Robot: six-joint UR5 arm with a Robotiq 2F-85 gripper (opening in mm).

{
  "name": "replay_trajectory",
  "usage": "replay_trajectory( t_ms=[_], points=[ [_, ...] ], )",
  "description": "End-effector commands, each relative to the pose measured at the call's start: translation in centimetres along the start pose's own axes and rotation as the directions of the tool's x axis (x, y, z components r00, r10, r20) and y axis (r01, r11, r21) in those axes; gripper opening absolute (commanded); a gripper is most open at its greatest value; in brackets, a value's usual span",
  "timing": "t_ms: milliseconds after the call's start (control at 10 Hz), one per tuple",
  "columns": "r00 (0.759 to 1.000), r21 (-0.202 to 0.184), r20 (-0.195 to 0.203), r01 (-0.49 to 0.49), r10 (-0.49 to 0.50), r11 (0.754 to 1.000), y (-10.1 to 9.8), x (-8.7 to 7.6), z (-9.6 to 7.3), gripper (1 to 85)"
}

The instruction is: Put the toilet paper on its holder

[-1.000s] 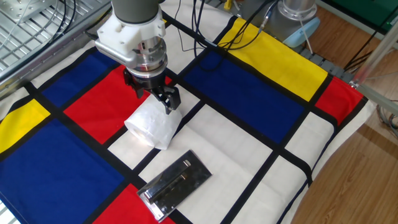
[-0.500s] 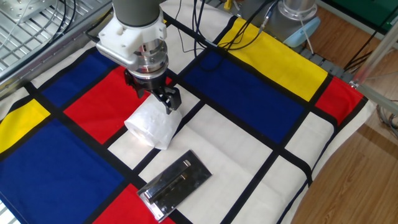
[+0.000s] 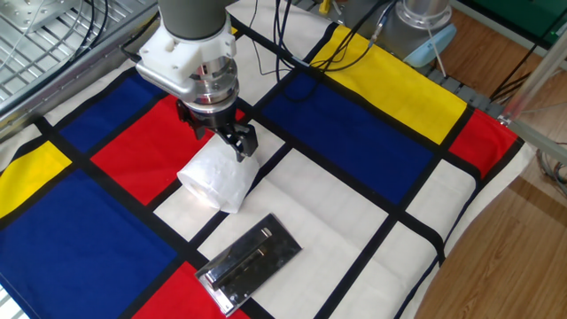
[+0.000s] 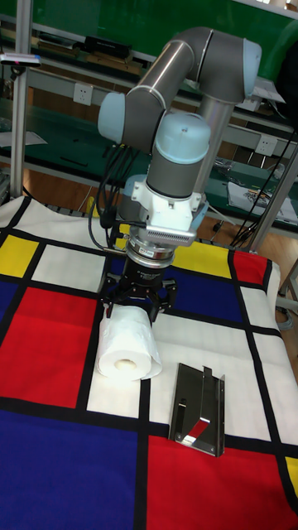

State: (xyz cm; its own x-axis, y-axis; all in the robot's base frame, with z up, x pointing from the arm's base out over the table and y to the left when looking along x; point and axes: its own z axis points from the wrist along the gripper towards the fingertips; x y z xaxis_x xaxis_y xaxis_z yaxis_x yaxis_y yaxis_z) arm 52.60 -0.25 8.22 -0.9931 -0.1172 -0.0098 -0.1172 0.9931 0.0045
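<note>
The toilet paper (image 3: 217,182) is a white roll lying on its side on a white square of the cloth; its tan core faces the camera in the tall fixed view (image 4: 127,346). My gripper (image 3: 221,137) points straight down over the roll's far end, open, with one dark finger on each side of it (image 4: 132,310). The roll does not look squeezed, and I cannot tell whether the fingers touch it. The holder (image 3: 250,261), a shiny chrome plate with a slim bar, lies flat on the cloth just in front of and to the right of the roll (image 4: 199,410).
A cloth of red, blue, yellow and white squares with black bands (image 3: 354,133) covers the table. Black cables (image 3: 292,35) run behind the arm. The table's right edge (image 3: 461,257) drops to a wooden floor. A wire rack (image 3: 44,35) stands at the far left.
</note>
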Motion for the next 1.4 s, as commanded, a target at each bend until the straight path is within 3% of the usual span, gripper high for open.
replay_trajectory(
  t_ms=[0, 800, 1300],
  points=[
    [1.0, -0.016, 0.008, 0.001, -0.001, 1.0, 0.1, -0.6, 0.5, 85.0],
    [1.0, -0.016, 0.024, -0.005, 0.005, 1.0, 1.2, -2.6, 1.1, 85.0],
    [0.998, 0.012, 0.051, 0.028, -0.028, 1.0, -0.4, -3.0, 2.1, 85.0]
  ],
)
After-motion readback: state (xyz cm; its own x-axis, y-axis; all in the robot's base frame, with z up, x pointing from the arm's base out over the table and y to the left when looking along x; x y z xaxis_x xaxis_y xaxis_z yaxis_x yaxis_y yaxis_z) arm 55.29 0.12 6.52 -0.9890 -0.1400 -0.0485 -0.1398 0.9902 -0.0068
